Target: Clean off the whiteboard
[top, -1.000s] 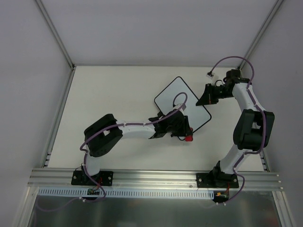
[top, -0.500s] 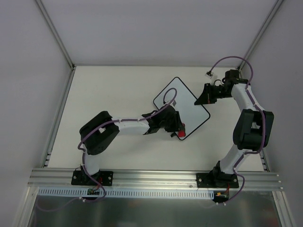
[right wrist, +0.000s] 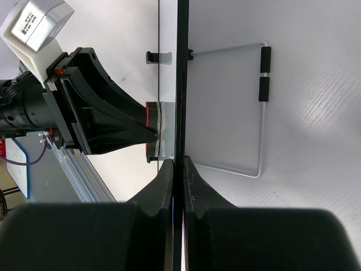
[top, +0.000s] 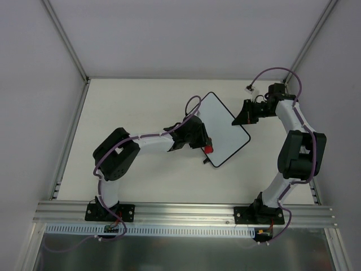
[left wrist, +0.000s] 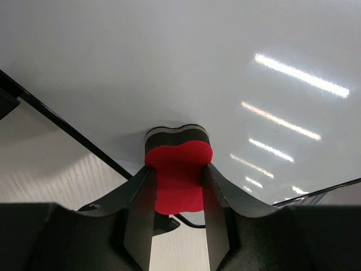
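On the whiteboard [top: 225, 127], the red eraser [left wrist: 179, 179]

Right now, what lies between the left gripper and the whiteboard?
The red eraser, clamped in the left gripper, touches the whiteboard; the left wrist view shows it.

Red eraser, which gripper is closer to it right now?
Left. The left gripper clamps the red eraser against the whiteboard; the right gripper grips the whiteboard's edge, apart from the eraser.

Cream table [top: 130, 107] between plain white walls [top: 186, 34], aluminium rail [top: 180, 212] nearest.
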### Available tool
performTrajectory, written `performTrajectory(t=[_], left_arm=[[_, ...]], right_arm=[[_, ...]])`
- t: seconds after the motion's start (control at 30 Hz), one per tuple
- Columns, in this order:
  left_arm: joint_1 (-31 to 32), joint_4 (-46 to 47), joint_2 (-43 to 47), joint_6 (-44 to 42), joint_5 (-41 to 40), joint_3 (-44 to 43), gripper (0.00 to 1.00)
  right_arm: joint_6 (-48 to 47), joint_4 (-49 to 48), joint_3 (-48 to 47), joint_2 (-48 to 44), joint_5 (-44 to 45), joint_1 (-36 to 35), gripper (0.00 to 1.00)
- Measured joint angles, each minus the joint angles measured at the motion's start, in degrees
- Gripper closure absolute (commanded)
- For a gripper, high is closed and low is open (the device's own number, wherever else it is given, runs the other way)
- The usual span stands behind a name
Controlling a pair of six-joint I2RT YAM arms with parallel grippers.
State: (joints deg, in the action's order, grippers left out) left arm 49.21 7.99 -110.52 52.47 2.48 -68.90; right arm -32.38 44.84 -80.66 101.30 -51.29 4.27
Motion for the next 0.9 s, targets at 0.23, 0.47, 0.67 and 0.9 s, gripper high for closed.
performTrajectory(t=[0.23,0.47,0.67,0.9], left_arm=[[-1.4,-0.2,0.0,0.5,0.7,-0.1,1.0],[-10.1,-1.5,-2.5,-1.6,0.2,-3.9,1.0],[-14.4,-2.6,-5.5,-2.7,0.4,-8.7,1.0],[-15.1,-4.7,-6.5,-4.5,1.6,-11.1,1.0]], right_arm=[[0.0,0.0,0.0,0.0,0.0,0.0,1.0],[0.2,-0.3,0.5,-0.3,-0.1,0.0,1.0],[0.2,-0.7,1.1,-0.8,0.1,0.0,1.0],[0.4,-0.7,1.5,-1.2,0.5,0.0,0.94]])
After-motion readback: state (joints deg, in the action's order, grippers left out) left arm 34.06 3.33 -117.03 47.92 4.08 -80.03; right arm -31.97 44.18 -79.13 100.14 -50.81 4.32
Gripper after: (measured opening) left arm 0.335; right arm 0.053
